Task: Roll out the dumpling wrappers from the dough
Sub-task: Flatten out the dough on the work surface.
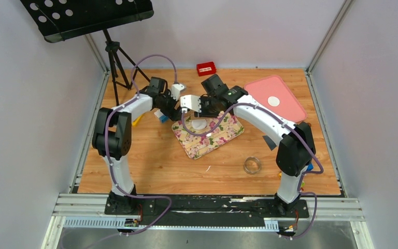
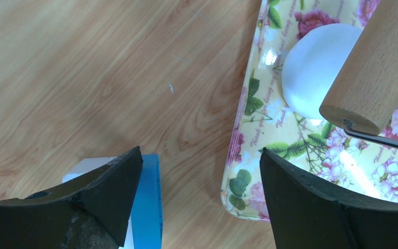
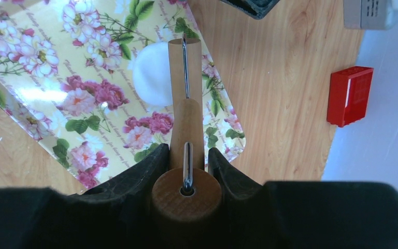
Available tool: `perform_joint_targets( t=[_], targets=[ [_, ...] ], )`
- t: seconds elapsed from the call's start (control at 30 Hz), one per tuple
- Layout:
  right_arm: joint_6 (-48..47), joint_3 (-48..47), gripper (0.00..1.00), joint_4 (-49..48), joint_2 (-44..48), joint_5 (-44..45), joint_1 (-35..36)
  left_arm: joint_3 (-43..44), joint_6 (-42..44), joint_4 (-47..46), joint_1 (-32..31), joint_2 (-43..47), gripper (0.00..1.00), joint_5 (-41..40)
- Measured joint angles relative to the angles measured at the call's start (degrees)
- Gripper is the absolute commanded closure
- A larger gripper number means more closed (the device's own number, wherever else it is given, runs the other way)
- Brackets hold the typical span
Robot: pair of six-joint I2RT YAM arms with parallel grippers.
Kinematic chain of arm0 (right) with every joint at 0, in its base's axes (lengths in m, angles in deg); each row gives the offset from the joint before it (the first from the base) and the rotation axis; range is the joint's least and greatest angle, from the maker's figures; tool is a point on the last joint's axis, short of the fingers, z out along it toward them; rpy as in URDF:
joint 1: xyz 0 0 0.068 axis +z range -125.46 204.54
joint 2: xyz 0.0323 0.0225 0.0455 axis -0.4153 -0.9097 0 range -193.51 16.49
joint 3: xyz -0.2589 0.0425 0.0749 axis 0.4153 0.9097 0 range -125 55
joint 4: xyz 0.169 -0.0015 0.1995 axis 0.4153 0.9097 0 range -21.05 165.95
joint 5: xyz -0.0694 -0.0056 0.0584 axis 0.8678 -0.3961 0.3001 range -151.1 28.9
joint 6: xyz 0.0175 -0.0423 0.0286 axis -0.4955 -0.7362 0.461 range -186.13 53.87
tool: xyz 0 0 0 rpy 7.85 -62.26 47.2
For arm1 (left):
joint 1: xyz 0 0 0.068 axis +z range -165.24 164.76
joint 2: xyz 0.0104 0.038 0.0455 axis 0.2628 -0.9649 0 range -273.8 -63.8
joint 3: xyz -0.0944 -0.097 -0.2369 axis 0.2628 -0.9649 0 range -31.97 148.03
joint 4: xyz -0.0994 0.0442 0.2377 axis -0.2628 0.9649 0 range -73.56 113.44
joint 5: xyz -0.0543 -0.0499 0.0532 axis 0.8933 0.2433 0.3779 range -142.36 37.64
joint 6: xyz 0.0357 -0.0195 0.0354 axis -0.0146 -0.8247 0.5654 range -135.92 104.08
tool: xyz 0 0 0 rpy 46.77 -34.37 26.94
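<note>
**Right gripper** (image 3: 188,155): the jaws are closed partway around the wooden handle of a roller (image 3: 185,67), and the handle is clamped between both fingers. In the right wrist view the roller barrel lies across the 3 o'clock edge of the dough (image 3: 153,72). Whether the barrel presses on the dough cannot be told.

**Left gripper** (image 2: 201,171): the jaws are spread wide and nothing is held. The gripper is poised above the table (image 2: 83,78), at the 9 o'clock rim of the floral tray (image 2: 243,171). A block (image 2: 147,207), white and blue, is seen just beside one finger.

**Dough:** a smooth, thick white round is found on the floral tray, in the tray's 12 o'clock half as seen from above.

**Wrapper** (image 1: 273,101): one flat white disc is laid at the middle of the pink tray (image 1: 261,88), at 2 o'clock on the table and well apart from the dough.

**Other items:**
- A ring (image 1: 252,165) is noted on the table at 5 o'clock from the floral tray.
- A red box (image 1: 205,68) is noted at 12 o'clock, at the table's far edge.
</note>
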Motion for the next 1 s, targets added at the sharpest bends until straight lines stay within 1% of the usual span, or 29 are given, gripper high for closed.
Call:
perform_joint_targets(
  t=[0.17,0.33,0.47,0.57,0.6,0.7,0.73,0.8,0.83,1.0],
  targets=[
    [-2.80,1.55,1.00,-0.46,-0.33,1.86,1.73,1.36,-0.04,0.81,-0.42,-2.16,0.21,-0.17],
    [-4.59,4.02,1.00,-0.68,-0.66,3.15,3.02,1.88,-0.31,1.92,-0.98,-3.85,0.35,-0.63],
    [-5.53,5.51,1.00,-2.62,-0.63,4.20,3.30,3.04,-0.26,3.41,-1.53,-5.51,0.47,-0.79],
    [-6.14,6.93,1.00,-4.57,-0.52,4.42,3.32,4.15,-0.24,4.44,-2.05,-6.08,0.62,-1.11],
    [-6.36,7.41,1.00,-5.07,-0.39,4.39,3.32,4.52,-0.31,4.98,-2.29,-6.36,0.70,-1.11],
    [-6.58,8.94,1.00,-6.05,0.44,3.98,3.32,5.18,-0.44,6.34,-3.17,-6.91,0.88,-0.98],
    [-6.62,9.42,1.00,-6.14,0.76,3.76,3.32,5.25,-0.57,6.56,-3.41,-6.97,0.93,-1.09],
    [-6.71,10.51,1.00,-6.23,1.64,3.61,3.37,5.46,-0.39,7.21,-3.89,-7.02,0.99,-1.18],
    [-6.78,11.30,1.00,-6.25,2.27,3.58,3.41,5.60,-0.42,7.63,-4.07,-7.08,1.00,-1.11],
    [-6.82,13.81,1.00,-6.60,4.22,3.37,3.69,6.05,-0.61,8.79,-4.13,-7.37,1.00,-0.31]
  ],
)
